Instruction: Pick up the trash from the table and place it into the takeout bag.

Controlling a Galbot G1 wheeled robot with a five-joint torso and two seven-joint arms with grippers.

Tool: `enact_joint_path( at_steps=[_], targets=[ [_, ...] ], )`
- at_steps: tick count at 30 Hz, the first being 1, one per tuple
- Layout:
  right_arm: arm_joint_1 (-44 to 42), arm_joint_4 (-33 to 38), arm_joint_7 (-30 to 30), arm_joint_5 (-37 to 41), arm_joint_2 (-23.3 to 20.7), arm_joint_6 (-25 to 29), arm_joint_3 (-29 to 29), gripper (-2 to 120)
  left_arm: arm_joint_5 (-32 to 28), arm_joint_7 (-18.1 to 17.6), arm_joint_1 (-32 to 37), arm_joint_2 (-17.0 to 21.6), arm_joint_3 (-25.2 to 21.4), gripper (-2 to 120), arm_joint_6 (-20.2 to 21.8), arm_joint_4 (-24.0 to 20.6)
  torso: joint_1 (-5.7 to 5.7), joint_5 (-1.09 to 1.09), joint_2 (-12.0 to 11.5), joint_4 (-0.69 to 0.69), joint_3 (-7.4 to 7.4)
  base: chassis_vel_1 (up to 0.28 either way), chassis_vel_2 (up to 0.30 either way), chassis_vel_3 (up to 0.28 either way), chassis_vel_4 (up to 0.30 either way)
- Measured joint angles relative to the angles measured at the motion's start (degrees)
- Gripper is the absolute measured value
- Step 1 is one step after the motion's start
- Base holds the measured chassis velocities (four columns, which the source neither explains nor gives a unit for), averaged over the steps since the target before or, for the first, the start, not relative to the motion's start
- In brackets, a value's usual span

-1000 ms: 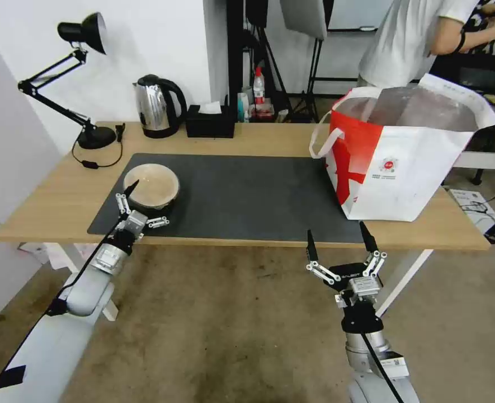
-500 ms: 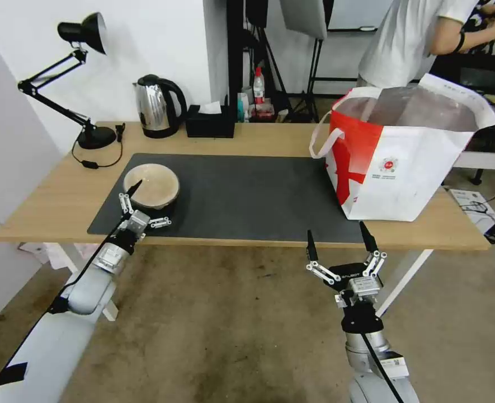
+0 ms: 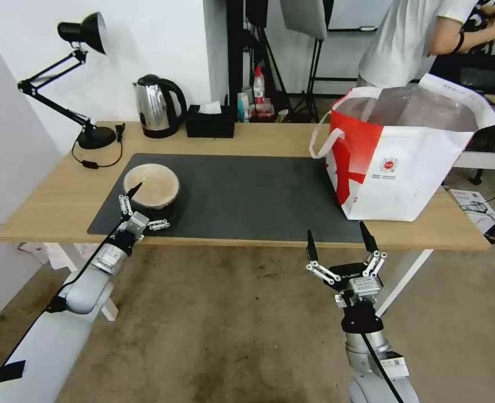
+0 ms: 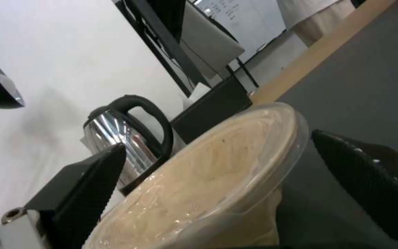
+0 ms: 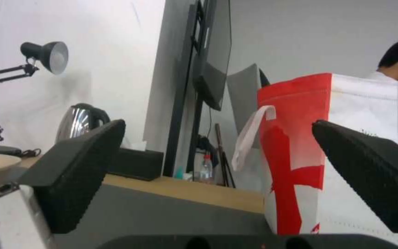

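On the long light-wood table [image 3: 258, 137] with white angled legs, a dark grey mat [image 3: 247, 190] covers the central area. Toward the table's right end stands the takeout bag [image 3: 420, 168], upright and open at the top: a large boxy white bag with a red side panel, a small round red logo on its white face, white loop handles and silver foil lining; what lies inside cannot be made out from the head view. At the left end of the mat sits the beige pulp bowl [image 3: 151, 184], round, shallow and upright; the left wrist view shows a clear plastic film or lid over its rim, and any contents are uncertain. At the table's rear edge stand a steel kettle [image 3: 158, 106] with a black handle and, just beside it, a black tissue box [image 3: 210, 121]. The left gripper [image 3: 146, 204] is at the bowl's near rim, its fingers [image 4: 84, 186] spread apart to either side of the bowl, not clamped on it. The right gripper [image 3: 339, 240] is just in front of the table's front edge, above table height, near the bag, jaws wide apart and empty.
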Motion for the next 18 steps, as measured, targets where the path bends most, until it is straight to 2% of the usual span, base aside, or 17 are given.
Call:
enact_joint_path(
  at_steps=[18],
  targets=[
    [0.0,0.0,0.0,0.0,0.0,0.0,0.0,100,0.8,-0.1,-0.4,-0.1,-0.2,100,0.0,0.9,0.0,0.0,0.0,0.0,0.0,0.0,0.0,0.0,0.0]
  ],
)
